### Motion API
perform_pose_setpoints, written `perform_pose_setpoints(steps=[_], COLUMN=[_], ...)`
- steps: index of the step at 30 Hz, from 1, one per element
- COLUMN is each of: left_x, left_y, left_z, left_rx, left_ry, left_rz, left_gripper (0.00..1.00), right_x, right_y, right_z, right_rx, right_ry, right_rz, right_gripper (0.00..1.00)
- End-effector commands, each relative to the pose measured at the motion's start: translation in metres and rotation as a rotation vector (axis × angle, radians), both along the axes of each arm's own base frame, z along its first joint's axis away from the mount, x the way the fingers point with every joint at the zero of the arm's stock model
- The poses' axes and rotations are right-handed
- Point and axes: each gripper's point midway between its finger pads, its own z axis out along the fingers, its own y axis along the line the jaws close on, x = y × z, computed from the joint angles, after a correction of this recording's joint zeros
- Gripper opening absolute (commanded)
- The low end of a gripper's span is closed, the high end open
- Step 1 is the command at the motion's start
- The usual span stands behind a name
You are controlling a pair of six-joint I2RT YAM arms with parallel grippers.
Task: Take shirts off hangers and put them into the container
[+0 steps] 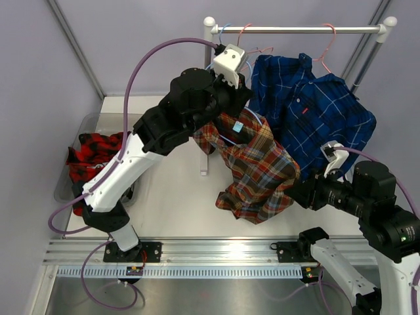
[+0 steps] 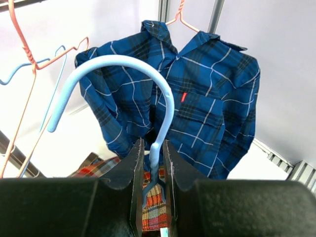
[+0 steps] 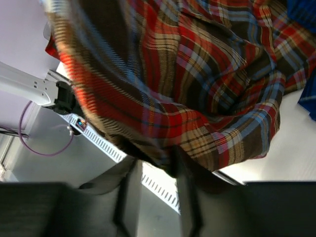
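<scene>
While the blue shirt (image 1: 315,111) hangs from the rail (image 1: 302,29) on a pink hanger (image 1: 326,46), a light blue hanger (image 2: 118,60) is held off the rail, just in front of its left end. It is held by the left pincer (image 2: 150,150), which is clamped on the wire neck below the hook. The tartan shirt (image 1: 259,167) is draped from that hanger, below and in front of the rail, over the tabletop (image 1: 177,197). Its lower edge is met by the right pincer (image 3: 155,190); cloth lies over the fingers, and whether they are closed on it cannot be told. Well to the left of the rail, the red-and-black shirt (image 1: 98,151) is lying in the bin (image 1: 62,190). Empty hangers (image 2: 23,47) are hooked on the rail near its left end.
</scene>
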Motion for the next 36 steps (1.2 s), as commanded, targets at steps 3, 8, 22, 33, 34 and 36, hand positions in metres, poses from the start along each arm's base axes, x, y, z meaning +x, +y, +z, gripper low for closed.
perform_pose_setpoints(steps=[3,8,22,33,34,36], left_x=[-0.009,-0.009,0.010,-0.051,-0.055,-0.056], left_y=[0.017,0.030,0.190,0.226,0.226,0.222], left_z=[0.044,0.047,0.095,0.129,0.132,0.133], left_rx=[-0.120,-0.125,-0.189,-0.448,-0.457,-0.455], left_ry=[-0.061,-0.075,-0.264,-0.240,-0.245,-0.238], left_rz=[0.008,0.043,0.615,0.450,0.427,0.405], left_gripper=[0.00,0.00,0.00,0.00,0.00,0.00], right_x=[0.018,0.022,-0.034,0.016,0.020,0.022], right_y=[0.002,-0.002,-0.077,-0.034,-0.027,-0.012], right_z=[0.004,0.006,0.066,-0.025,-0.032,-0.041], right_rx=[-0.004,-0.015,0.164,0.094,0.089,0.090], right_ry=[-0.047,-0.061,-0.374,-0.013,0.024,0.057], right_rz=[-0.012,-0.043,-0.454,-0.352,-0.323,-0.237], right_gripper=[0.17,0.00,0.00,0.00,0.00,0.00])
